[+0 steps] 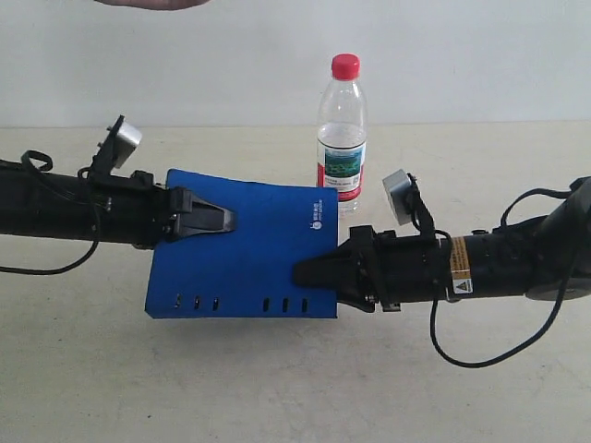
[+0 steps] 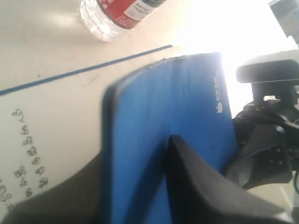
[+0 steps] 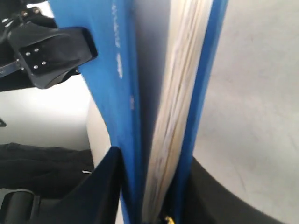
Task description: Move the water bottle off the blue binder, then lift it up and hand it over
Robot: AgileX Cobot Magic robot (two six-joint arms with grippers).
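The blue binder (image 1: 249,254) hangs between my two grippers, its slots along the near edge. My left gripper (image 1: 222,221) is shut on the binder's left edge, one finger lying across the cover (image 2: 187,107). At the right edge my right gripper (image 1: 305,272) is shut on it, pinching both covers (image 3: 121,70) and the white pages (image 3: 180,93). In the wrist views the left gripper (image 2: 138,156) and right gripper (image 3: 154,158) each straddle the binder. The water bottle (image 1: 342,138) stands upright on the table behind the binder's far right corner, off the binder (image 2: 117,18).
The pale table (image 1: 295,388) stretches in front of the binder. The blue edge of the binder's other cover and the writing on its white page show near the left arm. Black cables (image 1: 480,355) hang from both arms. A pinkish shape (image 1: 152,3) shows at the top edge.
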